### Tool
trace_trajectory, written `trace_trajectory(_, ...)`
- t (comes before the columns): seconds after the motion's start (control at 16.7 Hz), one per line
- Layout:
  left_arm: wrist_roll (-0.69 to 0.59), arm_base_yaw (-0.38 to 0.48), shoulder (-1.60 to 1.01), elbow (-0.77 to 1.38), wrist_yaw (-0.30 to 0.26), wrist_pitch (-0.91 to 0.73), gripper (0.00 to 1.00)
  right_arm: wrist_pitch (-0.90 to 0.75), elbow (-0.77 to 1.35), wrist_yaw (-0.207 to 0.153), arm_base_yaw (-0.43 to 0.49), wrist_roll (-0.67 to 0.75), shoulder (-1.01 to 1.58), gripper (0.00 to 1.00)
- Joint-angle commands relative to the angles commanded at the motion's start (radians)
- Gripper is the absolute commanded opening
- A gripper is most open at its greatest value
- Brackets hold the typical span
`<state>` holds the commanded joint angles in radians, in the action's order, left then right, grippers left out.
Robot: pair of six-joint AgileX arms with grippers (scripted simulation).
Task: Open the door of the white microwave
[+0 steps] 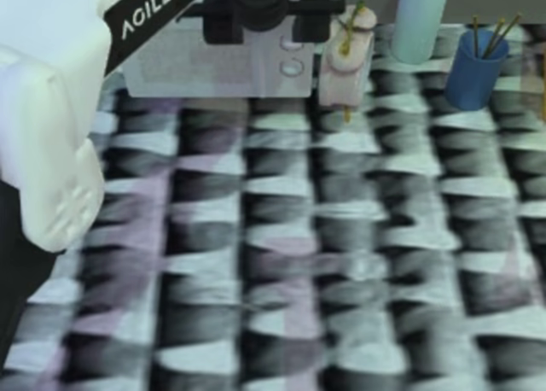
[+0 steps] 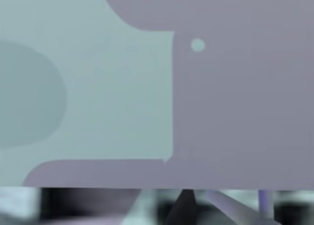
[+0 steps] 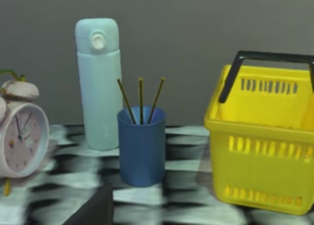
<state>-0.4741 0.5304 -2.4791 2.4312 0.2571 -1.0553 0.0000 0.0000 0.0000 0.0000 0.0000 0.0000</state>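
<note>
White microwave (image 1: pixel 213 67) at the far edge of the patterned counter (image 1: pixel 341 263), left of centre in the top view; its door (image 1: pixel 192 67) with the grey mesh window faces the near side, and two round knobs (image 1: pixel 292 56) sit on the strip to the door's right. The door appears to lie flush with the front, though the arm covers part of it. The left arm reaches across the microwave's top, and the left tool (image 1: pixel 256 11) sits above the upper front edge of the microwave, over the door's right part; whether its fingers are apart or together cannot be told. The left wrist view shows mostly flat pale and grey surfaces at close range. Just right of the microwave stands a pink alarm clock (image 1: pixel 345 54); farther right a pale-blue flask (image 1: pixel 420 15), then a blue cup (image 1: pixel 473 71) holding thin sticks (image 1: pixel 493 34). A yellow basket (image 3: pixel 262 151) with a black handle stands beyond the cup in the right wrist view. The right tool is not visible in the top view.
</note>
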Motion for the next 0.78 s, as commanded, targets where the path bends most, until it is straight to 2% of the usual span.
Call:
trace_trajectory(0.24,0.0,0.0,0.0,0.0,0.0,0.0,0.02,0.0,0.0,0.0,0.0,0.0,0.0,1.0)
trace_trajectory(0.72,0.0,0.0,0.0,0.0,0.0,0.0,0.0,0.0,0.0,0.0,0.0,0.0,0.0,1.0)
trace_trajectory(0.78,-0.005,0.024,0.026,-0.04,-0.01,-0.002,0.0,0.0,0.0,0.0,0.0,0.0,0.0,1.0)
